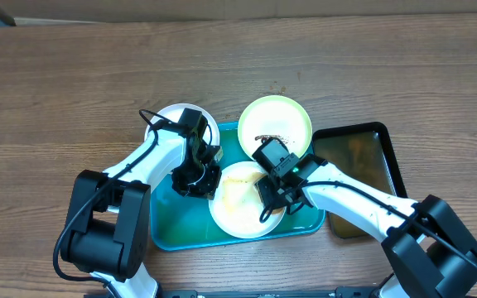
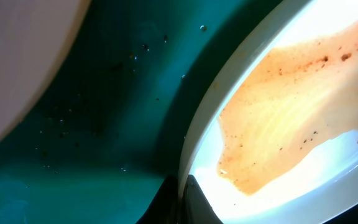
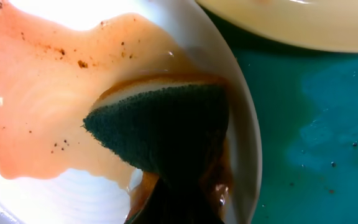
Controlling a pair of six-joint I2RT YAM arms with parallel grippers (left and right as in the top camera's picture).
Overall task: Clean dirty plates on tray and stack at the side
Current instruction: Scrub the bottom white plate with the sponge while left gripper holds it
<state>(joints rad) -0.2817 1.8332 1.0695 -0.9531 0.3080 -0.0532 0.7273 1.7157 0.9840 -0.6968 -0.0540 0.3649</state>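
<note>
My left gripper [image 1: 195, 180] pinches the white plate [image 1: 240, 217] by its rim, steadying it; my right gripper [image 3: 169, 196] clamps the sponge [image 3: 160, 134] onto its smear [image 3: 36, 93].

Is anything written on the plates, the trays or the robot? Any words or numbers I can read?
Nothing can be read anywhere. The green plate, the smeared white plate, the other white plate, the teal tray, the black tray, the sponge and the robot arms show no words, numbers or signs.

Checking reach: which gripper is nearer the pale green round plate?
Right. The right gripper is on the white round plate next to the pale green round plate; the left gripper is at that white plate's far rim.
</note>
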